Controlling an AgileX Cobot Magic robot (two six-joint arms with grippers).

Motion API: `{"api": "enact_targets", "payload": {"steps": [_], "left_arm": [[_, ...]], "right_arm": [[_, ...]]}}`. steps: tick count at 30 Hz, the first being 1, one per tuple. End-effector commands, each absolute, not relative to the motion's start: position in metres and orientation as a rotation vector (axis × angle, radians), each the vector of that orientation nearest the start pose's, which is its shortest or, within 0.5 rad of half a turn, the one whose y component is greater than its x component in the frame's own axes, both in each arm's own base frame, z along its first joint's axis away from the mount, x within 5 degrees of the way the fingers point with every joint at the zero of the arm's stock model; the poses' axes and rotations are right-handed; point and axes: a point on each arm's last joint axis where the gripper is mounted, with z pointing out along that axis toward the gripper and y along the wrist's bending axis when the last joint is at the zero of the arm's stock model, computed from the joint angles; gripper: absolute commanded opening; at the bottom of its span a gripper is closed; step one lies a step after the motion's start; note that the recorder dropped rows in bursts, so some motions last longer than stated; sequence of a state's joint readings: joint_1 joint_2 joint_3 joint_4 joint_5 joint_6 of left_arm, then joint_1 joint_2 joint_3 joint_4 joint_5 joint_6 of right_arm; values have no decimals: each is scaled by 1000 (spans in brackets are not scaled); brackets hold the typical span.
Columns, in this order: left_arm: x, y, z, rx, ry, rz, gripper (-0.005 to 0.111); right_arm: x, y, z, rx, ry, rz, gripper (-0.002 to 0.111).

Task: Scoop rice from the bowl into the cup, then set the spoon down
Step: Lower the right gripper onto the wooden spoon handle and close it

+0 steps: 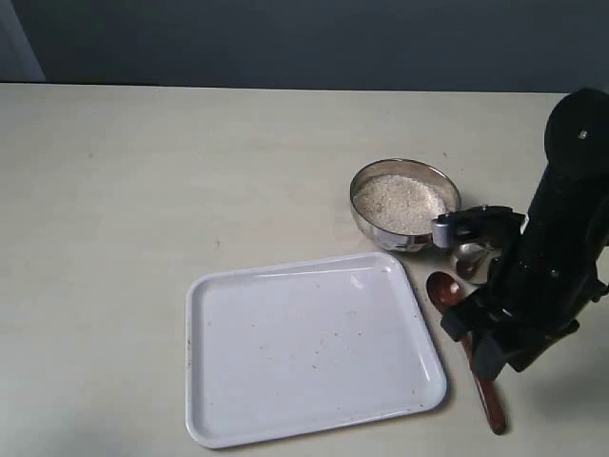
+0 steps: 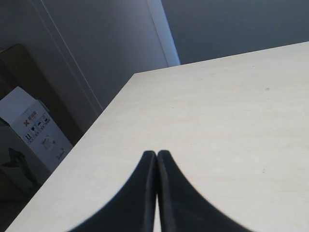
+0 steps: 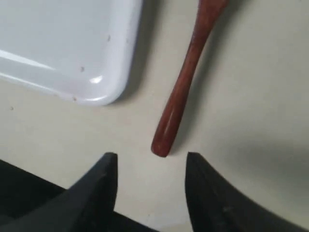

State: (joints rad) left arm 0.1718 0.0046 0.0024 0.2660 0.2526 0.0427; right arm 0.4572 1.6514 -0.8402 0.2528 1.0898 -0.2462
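Tabletop (image 1: 143, 190) of pale cream laminate fills most of the exterior view, matte and faintly specked, with a dark grey-blue wall (image 1: 285, 38) across the top of the frame. A white rectangular plastic tray (image 1: 304, 352) with rounded corners lies at lower centre. Right of centre stands the round shiny steel bowl (image 1: 404, 205), filled with white uncooked rice (image 1: 400, 198). Just to its lower right, the small shiny steel cup (image 1: 468, 259) is mostly hidden behind the black right arm (image 1: 552, 257). The dark reddish-brown glossy wooden spoon (image 1: 444, 288) lies flat on the table just beside the tray's right edge, head toward the cup, handle running to the lower right. The right gripper (image 3: 152, 157) is released, fingers spread, with the handle's end just ahead of the gap and apart from both. The left gripper (image 2: 157, 153) is clenched, fingers pressed together above a bare table corner; off that edge shows a white printed carton (image 2: 29, 123).
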Motion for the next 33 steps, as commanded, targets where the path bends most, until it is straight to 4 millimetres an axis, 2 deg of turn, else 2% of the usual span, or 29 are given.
{"api": "enact_targets", "payload": {"steps": [1, 10, 21, 28, 33], "left_arm": [[54, 15, 192, 63, 1731, 392, 1], [54, 15, 192, 61, 1732, 393, 1], [54, 15, 192, 61, 1732, 393, 1], [54, 15, 192, 61, 1732, 393, 1], [54, 15, 192, 61, 1732, 393, 1]], "right_arm": [[215, 128, 162, -852, 3185, 308, 45], [203, 122, 145, -803, 3198, 309, 45], [203, 123, 142, -699, 3200, 317, 45], [187, 114, 123, -623, 3202, 284, 45], [187, 114, 118, -545, 3168, 306, 45]]}}
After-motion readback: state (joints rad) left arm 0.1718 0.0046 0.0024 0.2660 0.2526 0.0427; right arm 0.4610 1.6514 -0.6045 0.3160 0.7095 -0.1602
